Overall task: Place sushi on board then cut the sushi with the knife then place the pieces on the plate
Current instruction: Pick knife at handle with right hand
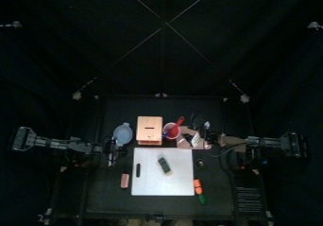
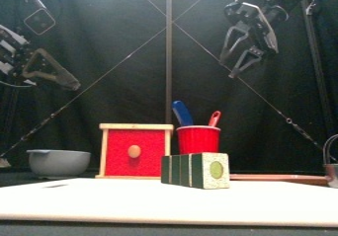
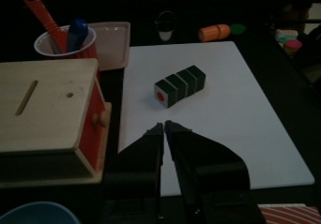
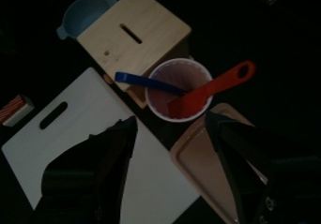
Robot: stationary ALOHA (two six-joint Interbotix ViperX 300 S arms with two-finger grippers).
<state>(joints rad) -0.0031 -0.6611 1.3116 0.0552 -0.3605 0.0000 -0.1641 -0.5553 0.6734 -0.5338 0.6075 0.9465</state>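
Jaws unreadable from above; wrist views show left gripper point(image 3: 167, 126) pinched narrow, right gripper point(image 4: 174, 123) splayed wide; sushi roll point(image 3: 179, 85) near white cutting board's point(image 3: 245, 111) middle.

I have the left arm point(image 1: 57, 144) drawn back to its own side and raised, the left claw point(image 3: 167, 126) with its jaws pressed together on nothing. The right arm point(image 1: 267, 143) mirrors it opposite, the right claw point(image 4: 170, 123) hanging high, jaws spread wide and empty.

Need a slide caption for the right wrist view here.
Open right hand facing the red cup with its blue knife and red knife, wooden box and white board alongside.
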